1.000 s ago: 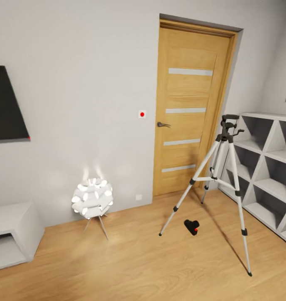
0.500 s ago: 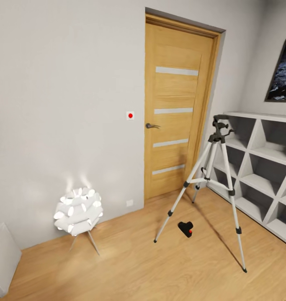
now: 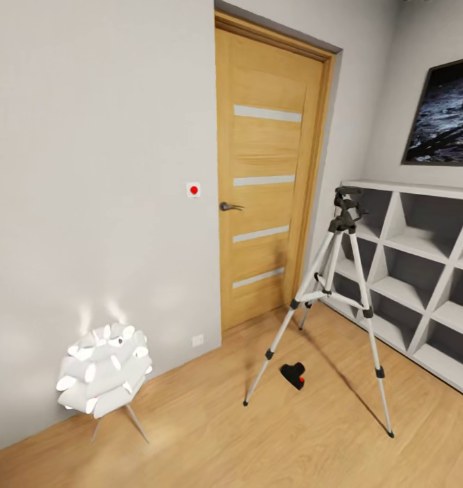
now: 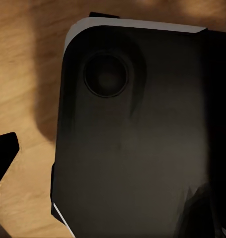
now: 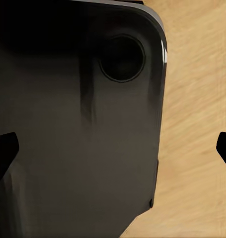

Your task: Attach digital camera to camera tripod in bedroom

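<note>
Left gripper: in the left wrist view one dark fingertip (image 4: 4, 148) juts in at the edge, over wood floor (image 4: 23, 59); the other does not show, so how far it is open cannot be told. It holds and touches nothing visible.
Right gripper (image 5: 113, 148): in the right wrist view two dark fingertips sit at opposite edges, spread wide apart, with nothing between them but the robot's own body and floor.
Robot body: a large dark rounded panel (image 4: 137, 139) with a round recess lies in front of both wrist cameras.
Digital camera (image 3: 293, 374): lies on the light wood floor (image 3: 258, 440), at about 5 o'clock from the head view's centre, red dot showing, between the tripod's front legs and near its left-hand foot.
Camera tripod (image 3: 333, 305): stands upright at 3 to 4 o'clock, three silver legs spread, black head on top with nothing mounted on it.
Door (image 3: 265, 183): oak, closed, at 12 to 1 o'clock, behind the tripod; a small white plate with a red dot (image 3: 194, 190) is on the wall just beside it.
Shelving (image 3: 421, 271): white cube shelves at 3 o'clock, just behind the tripod's far leg.
Picture (image 3: 441, 115): dark framed print above the shelving, at 2 o'clock.
Lamp (image 3: 102, 373): lit white floor lamp on thin legs at 8 o'clock, well apart from the tripod.
Arm pose: cannot tell beyond both wrists pointing down toward the floor.
</note>
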